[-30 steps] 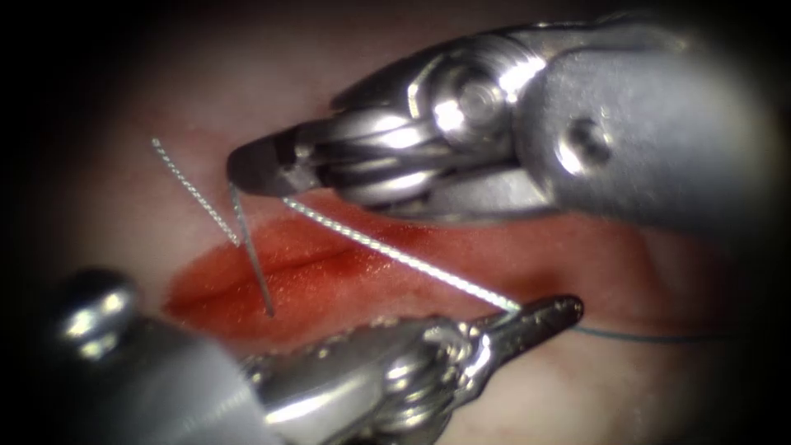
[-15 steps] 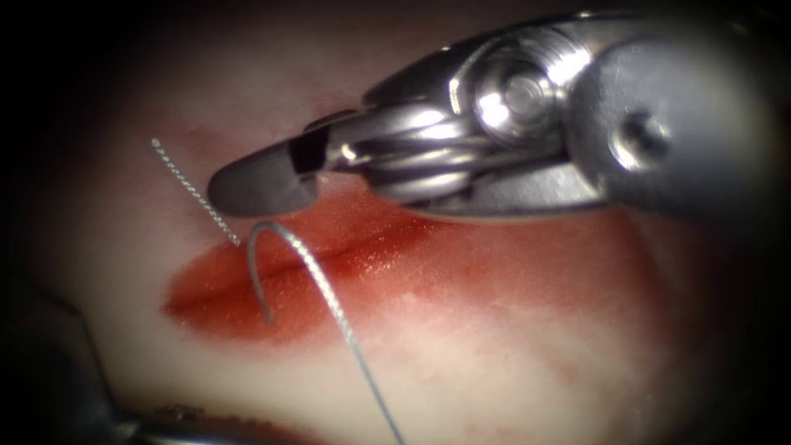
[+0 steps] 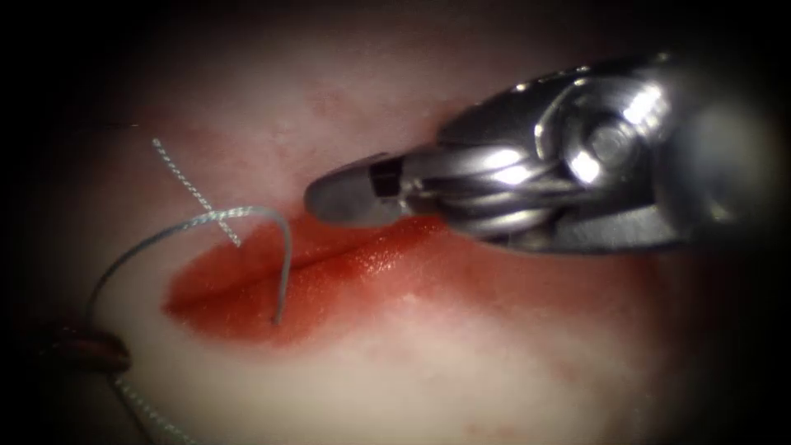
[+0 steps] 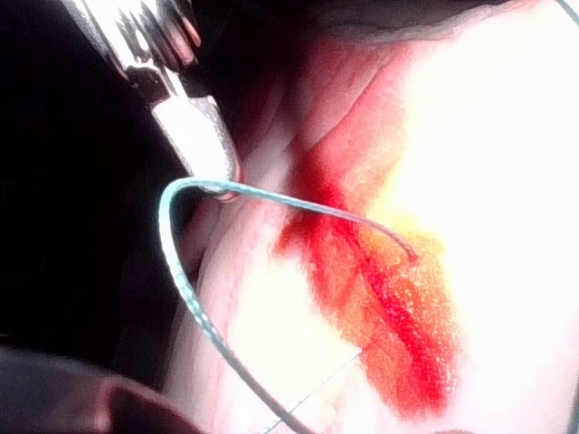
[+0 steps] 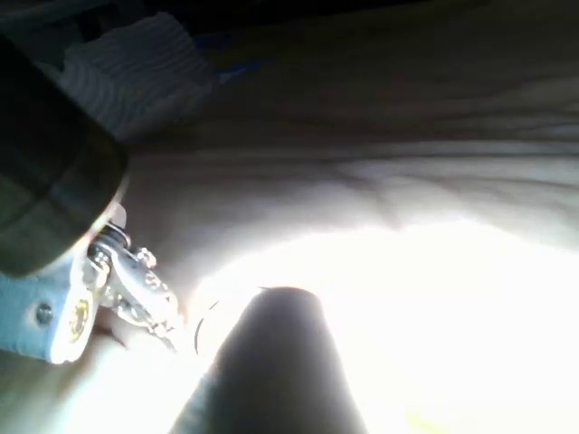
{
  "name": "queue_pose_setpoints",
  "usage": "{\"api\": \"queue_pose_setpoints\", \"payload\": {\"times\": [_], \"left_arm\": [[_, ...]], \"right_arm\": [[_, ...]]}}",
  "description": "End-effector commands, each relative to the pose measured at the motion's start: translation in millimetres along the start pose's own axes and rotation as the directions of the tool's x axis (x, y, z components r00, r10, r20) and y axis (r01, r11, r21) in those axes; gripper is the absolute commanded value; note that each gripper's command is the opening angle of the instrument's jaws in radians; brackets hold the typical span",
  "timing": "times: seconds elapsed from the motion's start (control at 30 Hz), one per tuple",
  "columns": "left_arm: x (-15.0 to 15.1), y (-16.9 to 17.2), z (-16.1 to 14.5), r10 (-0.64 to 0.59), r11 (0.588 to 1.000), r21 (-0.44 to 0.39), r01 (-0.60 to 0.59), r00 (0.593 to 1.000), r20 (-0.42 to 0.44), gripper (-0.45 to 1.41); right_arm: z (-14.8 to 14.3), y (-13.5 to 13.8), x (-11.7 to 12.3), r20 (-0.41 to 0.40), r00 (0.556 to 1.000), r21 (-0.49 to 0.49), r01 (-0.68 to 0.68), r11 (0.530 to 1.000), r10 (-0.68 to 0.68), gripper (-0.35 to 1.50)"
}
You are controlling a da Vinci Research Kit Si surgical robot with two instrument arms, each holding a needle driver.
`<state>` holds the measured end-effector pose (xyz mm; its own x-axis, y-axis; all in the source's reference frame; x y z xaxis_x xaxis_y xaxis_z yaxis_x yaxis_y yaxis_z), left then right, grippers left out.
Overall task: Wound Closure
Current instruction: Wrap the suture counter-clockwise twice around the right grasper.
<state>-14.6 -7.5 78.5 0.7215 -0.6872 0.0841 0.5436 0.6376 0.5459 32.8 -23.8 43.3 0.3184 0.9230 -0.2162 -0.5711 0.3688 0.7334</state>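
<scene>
The tissue [image 3: 461, 363] has a red cut [image 3: 346, 259] running across the endoscope view. Thread [image 3: 284, 255] rises from the cut's left end, arches over and trails off to the lower left. A short cut end of thread [image 3: 185, 181] lies on the tissue left of the cut. My right tool [image 3: 325, 200] hovers just above the cut's middle, jaws shut and holding nothing. In the left wrist view my right tool [image 4: 217, 176] is close to the thread [image 4: 298, 203], which runs past its tip to the red cut [image 4: 398, 307]. I see no needle.
Red fluid [image 3: 239, 309] wets the cut and its edges. A dark rounded shape [image 3: 82, 350] sits at the lower left, where the thread passes it. The right tool's wrist [image 3: 593, 165] spans the upper right above the tissue.
The right tool let go of the thread and drew back to the right. The left tool left the lower part of the endoscope view, carrying the thread over to the left.
</scene>
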Motion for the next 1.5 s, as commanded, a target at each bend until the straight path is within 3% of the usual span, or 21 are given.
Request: {"api": "queue_pose_setpoints", "payload": {"times": [0.03,0.13,0.17,0.23,0.3,0.43,0.53,0.7,1.03,1.17,1.2,1.5], "left_arm": [[-1.0,0.4,-0.4,0.003,1.0,0.0,-0.003,1.0,0.011,-0.45],[-0.2,1.8,-1.2,0.054,0.996,-0.066,-0.055,0.998,-0.02,-0.45],[0.3,2.6,-1.7,0.124,0.987,-0.091,-0.129,0.991,-0.055,-0.45],[0.2,2.6,-1.9,0.188,0.976,-0.101,-0.193,0.981,-0.051,-0.45],[-0.1,2.6,-2.0,0.222,0.969,-0.099,-0.226,0.974,-0.048,-0.45],[-2.0,1.8,-2.8,0.283,0.953,-0.114,-0.281,0.959,-0.005,-0.45],[-3.5,1.0,-3.5,0.31,0.943,-0.134,-0.303,0.95,0.033,-0.45],[-5.8,-0.7,-3.9,0.357,0.928,-0.158,-0.338,0.926,0.118,-0.45],[-8.0,-1.2,-2.7,0.287,0.944,-0.22,-0.244,0.939,0.189,-0.45],[-8.4,-0.5,-1.8,0.241,0.954,-0.228,-0.194,0.95,0.199,-0.45],[-8.4,-0.2,-1.2,0.137,0.972,-0.212,-0.098,0.974,0.178,-0.45],[-7.9,0.8,0.4,0.064,0.964,-0.263,-0.038,0.994,0.093,-0.45]], "right_arm": [[0.6,-0.5,1.2,-0.019,0.999,0.01,0.027,1.0,-0.026,-0.35],[1.3,0.6,1.0,-0.09,0.982,0.021,0.17,0.985,-0.167,-0.35],[1.9,2.0,0.3,-0.172,0.964,0.117,0.226,0.967,-0.205,-0.35],[2.7,3.2,-0.1,-0.233,0.936,0.145,0.301,0.942,-0.263,-0.35],[3.2,3.5,-0.3,-0.238,0.92,0.14,0.349,0.927,-0.31,-0.35],[6.0,4.2,-1.7,-0.258,0.866,0.203,0.482,0.852,-0.428,-0.35],[7.5,4.4,-2.7,-0.278,0.896,0.277,0.42,0.864,-0.347,-0.35],[9.2,4.0,-3.0,-0.287,0.877,0.294,0.464,0.836,-0.385,-0.35],[8.5,4.1,-3.7,-0.311,0.86,0.373,0.502,0.78,-0.404,-0.35],[8.4,4.0,-4.3,-0.3,0.868,0.441,0.494,0.749,-0.396,-0.35],[8.3,3.8,-4.6,-0.29,0.887,0.489,0.459,0.742,-0.358,-0.35],[9.7,3.3,-6.7,-0.225,0.949,0.659,0.314,0.684,-0.219,-0.35]]}}
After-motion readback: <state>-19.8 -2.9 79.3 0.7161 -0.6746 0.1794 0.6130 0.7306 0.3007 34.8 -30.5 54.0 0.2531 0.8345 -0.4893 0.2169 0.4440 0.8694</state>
